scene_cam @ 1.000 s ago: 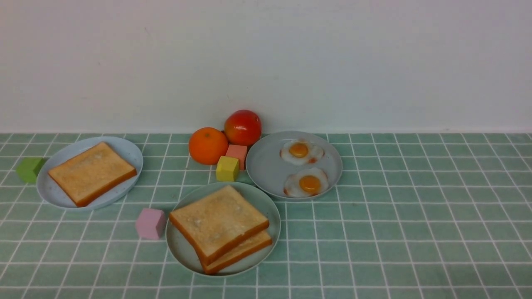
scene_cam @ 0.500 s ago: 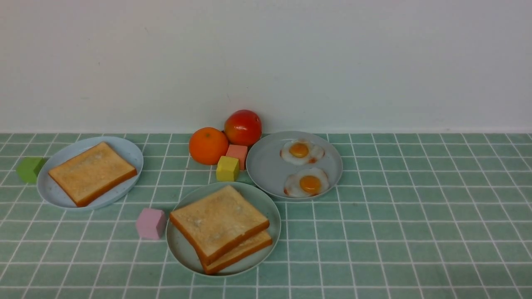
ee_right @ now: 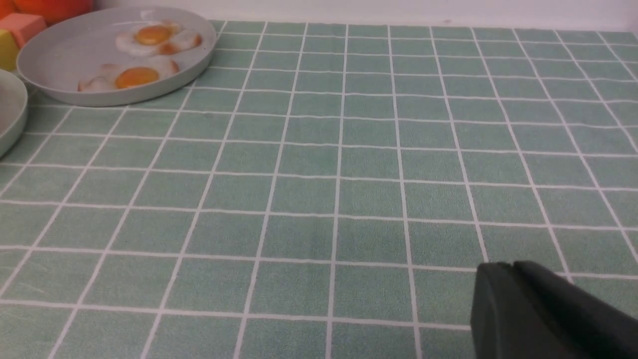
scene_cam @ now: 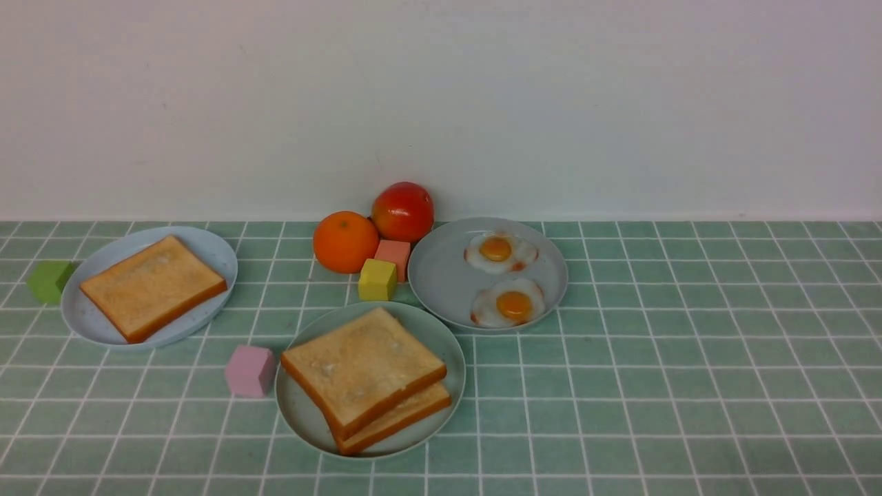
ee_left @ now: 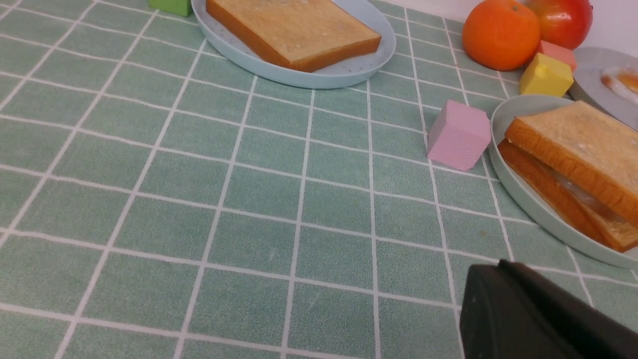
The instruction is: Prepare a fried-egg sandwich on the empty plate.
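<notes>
The fried-egg sandwich [scene_cam: 365, 379] lies on the mint-green plate [scene_cam: 303, 420] at the front centre: two stacked toast slices. The left wrist view shows it [ee_left: 573, 159] with a white egg layer between the slices, on the plate's rim [ee_left: 518, 189]. Neither gripper shows in the front view. My left gripper [ee_left: 498, 267] is shut and empty, low over the tiled cloth, short of the plate. My right gripper [ee_right: 506, 267] is shut and empty over bare cloth, well away from the plates.
A grey-blue plate [scene_cam: 441, 275] with two fried eggs [scene_cam: 510, 303] stands behind the sandwich. Another plate [scene_cam: 89, 320] with a single toast [scene_cam: 148, 286] sits at the left. An orange [scene_cam: 344, 241], a red fruit [scene_cam: 403, 210] and pink [scene_cam: 249, 370], yellow [scene_cam: 377, 280] and green [scene_cam: 48, 281] cubes lie around.
</notes>
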### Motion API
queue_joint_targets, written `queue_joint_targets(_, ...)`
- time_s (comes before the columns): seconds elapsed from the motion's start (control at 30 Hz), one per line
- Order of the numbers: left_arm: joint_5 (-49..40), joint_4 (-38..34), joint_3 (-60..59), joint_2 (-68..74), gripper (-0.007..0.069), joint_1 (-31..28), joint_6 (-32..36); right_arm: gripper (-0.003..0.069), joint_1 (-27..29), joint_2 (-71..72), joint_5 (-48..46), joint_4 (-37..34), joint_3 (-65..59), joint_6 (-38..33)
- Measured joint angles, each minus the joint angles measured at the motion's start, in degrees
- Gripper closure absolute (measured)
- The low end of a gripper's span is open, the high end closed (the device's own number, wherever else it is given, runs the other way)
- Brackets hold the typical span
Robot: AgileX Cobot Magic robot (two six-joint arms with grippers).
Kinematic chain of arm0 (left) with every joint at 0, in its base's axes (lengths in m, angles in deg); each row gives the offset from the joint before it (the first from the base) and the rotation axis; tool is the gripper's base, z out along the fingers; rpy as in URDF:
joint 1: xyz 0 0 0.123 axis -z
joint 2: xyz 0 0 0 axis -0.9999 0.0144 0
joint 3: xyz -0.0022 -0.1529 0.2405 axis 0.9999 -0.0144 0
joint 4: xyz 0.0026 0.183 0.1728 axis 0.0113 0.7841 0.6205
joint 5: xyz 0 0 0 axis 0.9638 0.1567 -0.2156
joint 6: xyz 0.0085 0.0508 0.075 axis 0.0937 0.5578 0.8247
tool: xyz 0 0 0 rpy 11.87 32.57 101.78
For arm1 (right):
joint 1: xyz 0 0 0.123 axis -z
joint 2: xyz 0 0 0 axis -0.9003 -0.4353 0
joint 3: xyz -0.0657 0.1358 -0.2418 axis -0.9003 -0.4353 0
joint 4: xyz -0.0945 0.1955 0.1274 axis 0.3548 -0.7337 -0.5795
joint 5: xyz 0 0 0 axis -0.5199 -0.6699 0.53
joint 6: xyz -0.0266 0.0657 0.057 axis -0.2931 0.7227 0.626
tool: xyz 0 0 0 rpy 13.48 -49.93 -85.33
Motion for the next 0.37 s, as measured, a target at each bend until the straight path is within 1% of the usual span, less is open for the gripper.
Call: queue_joint_targets(0.37, 0.0, 0.0, 0.0, 0.0, 0.0631, 0.0, 0.0, 0.0596, 0.0, 0.0, 0.0, 0.0, 0.0, 0.0)
